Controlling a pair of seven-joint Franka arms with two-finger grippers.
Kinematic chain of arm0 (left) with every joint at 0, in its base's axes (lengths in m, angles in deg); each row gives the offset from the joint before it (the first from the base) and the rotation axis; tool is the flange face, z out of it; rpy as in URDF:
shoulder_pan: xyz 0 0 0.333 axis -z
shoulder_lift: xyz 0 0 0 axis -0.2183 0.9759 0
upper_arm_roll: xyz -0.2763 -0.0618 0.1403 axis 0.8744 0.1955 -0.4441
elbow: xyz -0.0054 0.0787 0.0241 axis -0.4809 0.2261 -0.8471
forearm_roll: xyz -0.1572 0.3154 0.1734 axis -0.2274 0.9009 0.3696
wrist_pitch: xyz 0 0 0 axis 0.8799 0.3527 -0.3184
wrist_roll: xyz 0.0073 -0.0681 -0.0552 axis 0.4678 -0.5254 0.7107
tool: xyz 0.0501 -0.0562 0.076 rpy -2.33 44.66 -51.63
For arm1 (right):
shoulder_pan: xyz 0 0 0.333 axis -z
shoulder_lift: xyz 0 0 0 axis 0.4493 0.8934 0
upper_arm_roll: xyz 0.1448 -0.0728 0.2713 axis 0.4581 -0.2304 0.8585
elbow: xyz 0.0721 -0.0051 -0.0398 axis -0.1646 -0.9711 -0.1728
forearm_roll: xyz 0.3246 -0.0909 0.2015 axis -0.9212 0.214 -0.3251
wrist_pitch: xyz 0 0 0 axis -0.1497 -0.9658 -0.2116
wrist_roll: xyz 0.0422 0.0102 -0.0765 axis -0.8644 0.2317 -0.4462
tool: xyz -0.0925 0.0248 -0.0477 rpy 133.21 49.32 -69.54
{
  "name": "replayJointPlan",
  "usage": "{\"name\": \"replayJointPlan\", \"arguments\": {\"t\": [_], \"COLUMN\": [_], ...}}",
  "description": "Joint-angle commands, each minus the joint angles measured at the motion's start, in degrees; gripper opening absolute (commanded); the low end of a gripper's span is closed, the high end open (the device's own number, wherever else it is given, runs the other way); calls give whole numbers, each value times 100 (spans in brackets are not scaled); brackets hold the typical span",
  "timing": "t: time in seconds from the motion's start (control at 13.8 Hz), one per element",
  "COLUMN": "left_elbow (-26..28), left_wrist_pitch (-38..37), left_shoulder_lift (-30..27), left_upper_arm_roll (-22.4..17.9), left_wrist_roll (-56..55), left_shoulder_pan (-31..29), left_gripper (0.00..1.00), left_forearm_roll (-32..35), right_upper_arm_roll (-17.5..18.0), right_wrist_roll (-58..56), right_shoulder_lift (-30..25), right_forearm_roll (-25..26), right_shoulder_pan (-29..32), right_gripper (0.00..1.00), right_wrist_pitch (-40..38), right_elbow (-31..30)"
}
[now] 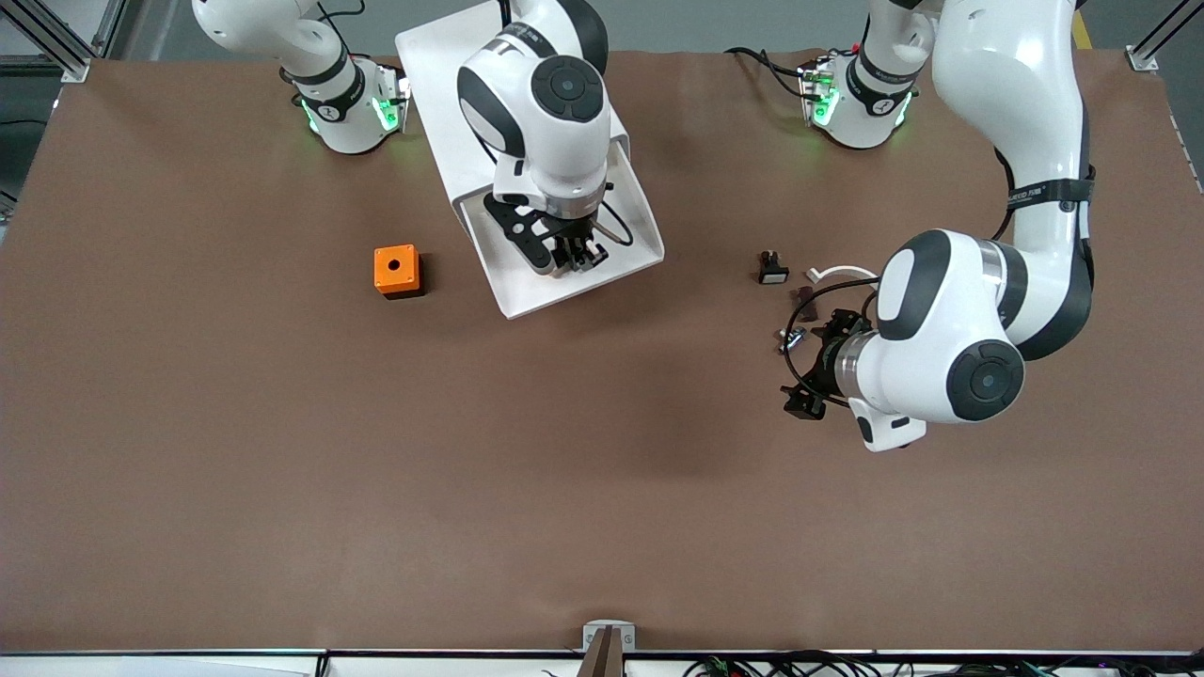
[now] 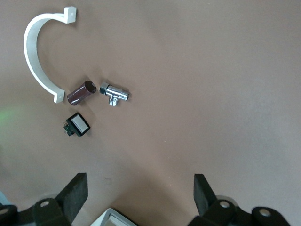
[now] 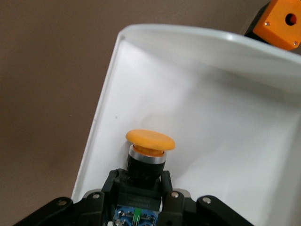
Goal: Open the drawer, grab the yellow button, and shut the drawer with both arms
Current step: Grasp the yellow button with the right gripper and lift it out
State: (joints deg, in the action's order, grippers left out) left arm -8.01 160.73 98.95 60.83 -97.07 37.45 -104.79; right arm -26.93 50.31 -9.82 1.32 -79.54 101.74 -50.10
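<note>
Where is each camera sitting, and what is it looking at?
Front view: high across the table, facing both arms; right gripper over the open drawer, left gripper over small parts.
Left wrist view: looks down past its open fingers at the small black-and-white piece, also in the front view.
Right wrist view: looks into the drawer; its gripper holds the button.

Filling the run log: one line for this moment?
drawer: open | button: in right gripper, shut on it over drawer | left gripper: open over table, waiting | close: not done
</note>
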Motion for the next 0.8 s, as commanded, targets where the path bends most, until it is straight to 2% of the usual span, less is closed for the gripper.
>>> {"name": "replayJointPlan", "arguments": {"t": [0.0,0.22,0.43,0.72], "left_elbow": [59,67,67,85], "left_wrist_pitch": [16,16,16,235], "left_shoulder_lift": [-192,-183,-183,-131], "left_upper_arm_roll": [-11,15,33,314], "left_wrist_roll": [430,1115,1501,2642], "left_shoulder_pan": [21,73,100,292], "left_gripper": [99,99,99,100], "left_forearm_roll": [117,144,188,214], "right_upper_arm_roll": [21,-5,-5,-5], "right_wrist_roll": [-908,-3057,-5168,-8008], "right_shoulder_lift": [-257,-511,-495,-381], "right_forearm_roll": [-14,-357,-357,-357], "right_shoulder_pan": [605,1650,2740,4296], "right_gripper": [0,0,0,0], "right_wrist_pitch": [-285,-523,-620,-506], "right_elbow": [191,192,35,-116]}}
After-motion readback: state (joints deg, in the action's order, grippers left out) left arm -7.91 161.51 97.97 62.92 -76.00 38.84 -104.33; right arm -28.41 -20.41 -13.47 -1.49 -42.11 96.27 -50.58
